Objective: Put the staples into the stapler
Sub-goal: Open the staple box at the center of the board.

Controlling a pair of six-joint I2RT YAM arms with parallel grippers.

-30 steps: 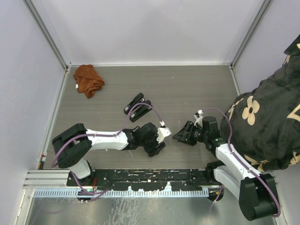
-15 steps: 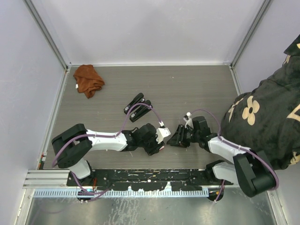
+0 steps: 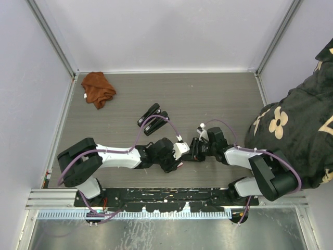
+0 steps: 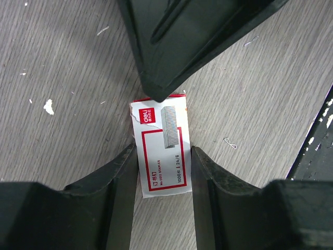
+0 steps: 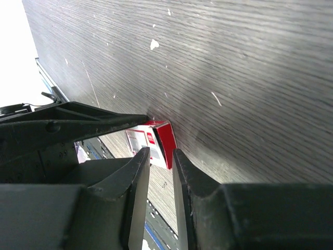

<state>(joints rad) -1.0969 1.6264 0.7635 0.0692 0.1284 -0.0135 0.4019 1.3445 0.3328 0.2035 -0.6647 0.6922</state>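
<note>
Locating the staples first: where do they sit? (A)

In the small red-and-white cardboard staple box. It lies flat on the grey wood-grain desk, close to the near edge and roughly midway between the left and right edges. The strips themselves are hidden inside. Only a printed picture of one shows on the label. (B)

State of the left claw? (A)

Clenched on the box. One black finger lies against each long side, and the half of the box nearer the wrist sits between them. (B)

And the right claw? (A)

Low over the desk, end-on to the box from the right-edge side. Closing; its fingers are only narrowly parted and nothing is between them. In the left wrist view its dark tip meets the box's far short end. In the right wrist view the red end shows just past the fingertips. Touching or a hair short: cannot tell. (B)

Stapler? (A)

A pair of black staplers lies side by side toward the middle of the desk. They are beyond the left claw and apart from the box, with neither claw on them. (B)

Anything else noted? (A)

A crumpled rust-brown cloth in the far left corner. One bent loose wire staple on the desk near the box, on its near-edge side. A black garment with beige flowers hangs over the right edge. (B)
</note>
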